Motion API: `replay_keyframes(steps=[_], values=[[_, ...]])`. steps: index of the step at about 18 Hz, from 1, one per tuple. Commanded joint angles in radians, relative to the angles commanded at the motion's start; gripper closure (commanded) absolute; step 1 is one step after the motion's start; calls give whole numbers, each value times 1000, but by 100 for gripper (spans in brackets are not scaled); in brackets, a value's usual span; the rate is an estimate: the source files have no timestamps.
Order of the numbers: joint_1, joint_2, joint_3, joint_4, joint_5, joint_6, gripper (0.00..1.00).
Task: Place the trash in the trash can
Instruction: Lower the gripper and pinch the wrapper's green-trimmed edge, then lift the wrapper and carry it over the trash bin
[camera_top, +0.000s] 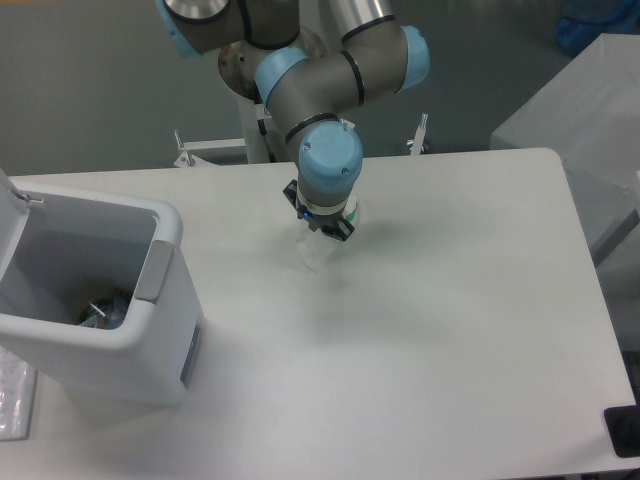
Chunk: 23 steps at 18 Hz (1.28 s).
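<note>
The white table (450, 330) carries a large white rectangular plastic bin (90, 310) at its left edge, lid open, a crushed bottle (105, 308) inside. Near the back edge, the black two-finger gripper (320, 228) seems closed on a crumpled clear plastic wrapper (313, 252).
</note>
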Motion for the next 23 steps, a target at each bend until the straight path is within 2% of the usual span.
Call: replay_keyframes(steps=[6, 9, 16, 23], values=[[23, 26, 35, -5, -17, 9, 100], [43, 54, 74, -17, -96, 11, 100], [106, 84, 250, -133, -296, 9, 100], [179, 89, 377, -149, -541, -5, 100]])
